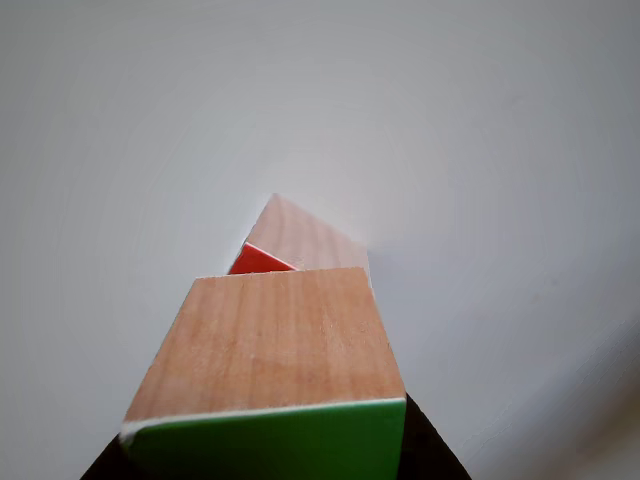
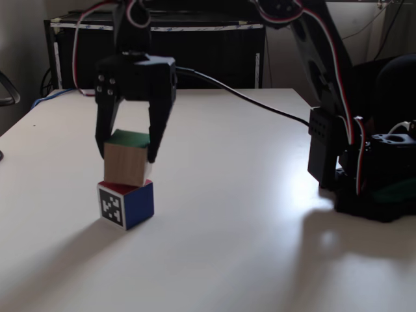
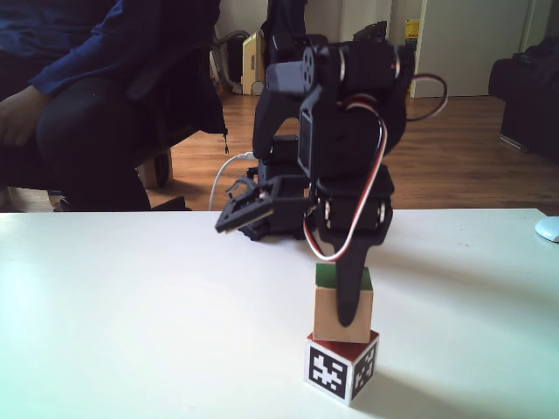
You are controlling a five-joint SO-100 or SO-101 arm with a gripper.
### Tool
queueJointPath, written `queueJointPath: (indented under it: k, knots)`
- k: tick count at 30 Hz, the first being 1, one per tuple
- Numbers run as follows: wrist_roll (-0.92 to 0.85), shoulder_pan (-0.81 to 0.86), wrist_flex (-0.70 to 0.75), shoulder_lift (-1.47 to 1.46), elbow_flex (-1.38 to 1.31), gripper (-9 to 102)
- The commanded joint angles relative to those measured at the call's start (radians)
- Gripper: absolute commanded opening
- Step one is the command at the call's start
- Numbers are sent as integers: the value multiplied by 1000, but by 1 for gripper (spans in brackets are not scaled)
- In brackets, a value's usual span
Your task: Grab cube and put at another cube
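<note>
- Starting with the biggest thing, your white worktop (image 2: 247,214) carries everything; the arm's base (image 2: 374,175) stands by its right edge in a fixed view, and a seated person (image 3: 79,96) is beyond the far edge in the other.
- The pincer (image 2: 128,156) hangs over the left part of the worktop, toward its near edge in that fixed view, its fingers (image 3: 349,292) closed against opposite sides of the cube (image 2: 127,162).
- The cube, green face up, sits on or just above another cube (image 2: 127,203); I cannot tell whether the two touch, though any gap is slight.
- Another cube rests on the worktop, with a red top face, a black-and-white marker and a blue side.
- In the other view, the cube (image 1: 275,340) covers most of another cube (image 1: 300,235), whose corner pokes out turned at an angle.

What could go wrong for you:
- The two cubes look rotated against each other, so the footing is smaller than it seems; release too high or off-centre and the cube may tip off.
- Opening unevenly, or lifting away while a finger drags, could nudge both cubes.
</note>
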Motion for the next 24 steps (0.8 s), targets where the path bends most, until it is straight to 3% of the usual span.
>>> queueJointPath:
  k: [1,24]
  knots:
    - [-9,11,5,3,-58,17]
    - [0,-2,8,-32,-74,34]
